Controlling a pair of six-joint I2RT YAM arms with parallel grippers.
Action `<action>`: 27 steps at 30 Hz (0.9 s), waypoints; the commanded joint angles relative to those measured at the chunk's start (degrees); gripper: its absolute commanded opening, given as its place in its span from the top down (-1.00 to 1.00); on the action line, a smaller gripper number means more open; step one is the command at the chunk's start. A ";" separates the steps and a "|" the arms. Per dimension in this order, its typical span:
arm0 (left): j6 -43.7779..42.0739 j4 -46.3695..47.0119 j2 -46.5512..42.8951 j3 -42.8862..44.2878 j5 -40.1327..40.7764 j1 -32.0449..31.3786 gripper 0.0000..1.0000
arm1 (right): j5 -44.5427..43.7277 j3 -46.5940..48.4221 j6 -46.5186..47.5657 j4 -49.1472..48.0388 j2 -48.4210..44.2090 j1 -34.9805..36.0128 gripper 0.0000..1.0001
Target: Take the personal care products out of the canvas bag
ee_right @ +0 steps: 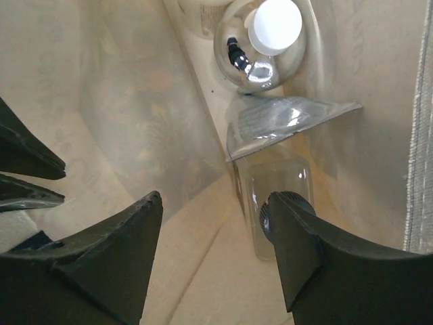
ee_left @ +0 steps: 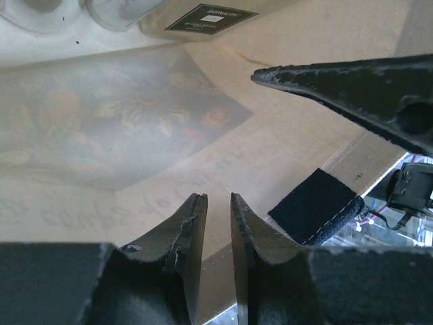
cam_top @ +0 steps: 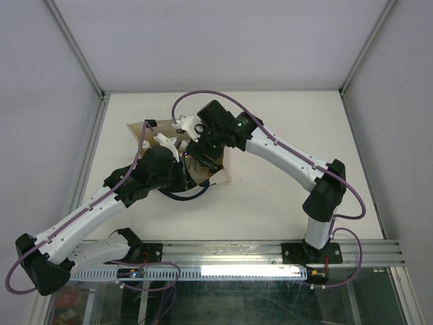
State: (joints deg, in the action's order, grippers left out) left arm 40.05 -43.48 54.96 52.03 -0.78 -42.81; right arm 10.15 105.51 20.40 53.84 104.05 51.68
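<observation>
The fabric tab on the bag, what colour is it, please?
The bag's tab is near-black with pale stitching; clearest in left wrist view.

The canvas bag (ee_left: 291, 135) is beige, a faded orange-and-green floral print showing through its cloth; its tab (ee_left: 314, 206) is dark navy. One bottle (ee_left: 157, 28) carries a black label (ee_left: 211, 17) with white lettering. A round bottle (ee_right: 233, 51) is silvery-clear with a white cap (ee_right: 274, 26). The left end effector (ee_left: 218, 200) and right end effector (ee_right: 215, 203) are black.

Cream matte desk (cam_top: 284, 128) inside an enclosure of plain white wall panels (cam_top: 203, 40), joined by slim aluminium posts (cam_top: 74, 47). An aluminium rail (cam_top: 369, 252) runs along the near edge. Lit light strip (cam_top: 250, 271) just below it, white slotted cable duct (cam_top: 95, 274) to its left. Lighting soft, even; shadows faint.
</observation>
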 commanded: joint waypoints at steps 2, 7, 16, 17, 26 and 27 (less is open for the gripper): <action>-3.87 1.36 1.46 3.91 -2.06 -0.51 0.54 | -6.21 2.19 5.34 2.55 -0.35 -0.18 -0.39; -5.02 1.00 1.91 4.55 -1.14 -0.50 0.53 | -9.75 0.40 7.04 3.28 0.12 -0.35 -0.44; -7.04 1.01 2.52 5.50 -0.74 -0.51 0.51 | -10.12 -0.54 7.79 1.47 3.90 -2.63 -0.60; -7.23 1.03 2.55 5.50 -0.70 -0.46 0.51 | -10.17 -0.84 7.85 1.18 4.22 -2.59 -0.60; -8.50 0.84 3.52 6.58 -0.75 -0.45 0.48 | -7.12 -2.64 8.84 -1.76 7.85 -2.81 -0.52; -8.50 0.86 3.61 6.71 -0.60 -0.47 0.48 | -7.08 -2.43 8.86 -1.71 8.35 -2.81 -0.49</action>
State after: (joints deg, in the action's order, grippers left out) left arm 33.17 -43.64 58.52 56.21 -1.39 -42.81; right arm 2.66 104.33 27.94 52.29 109.32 49.71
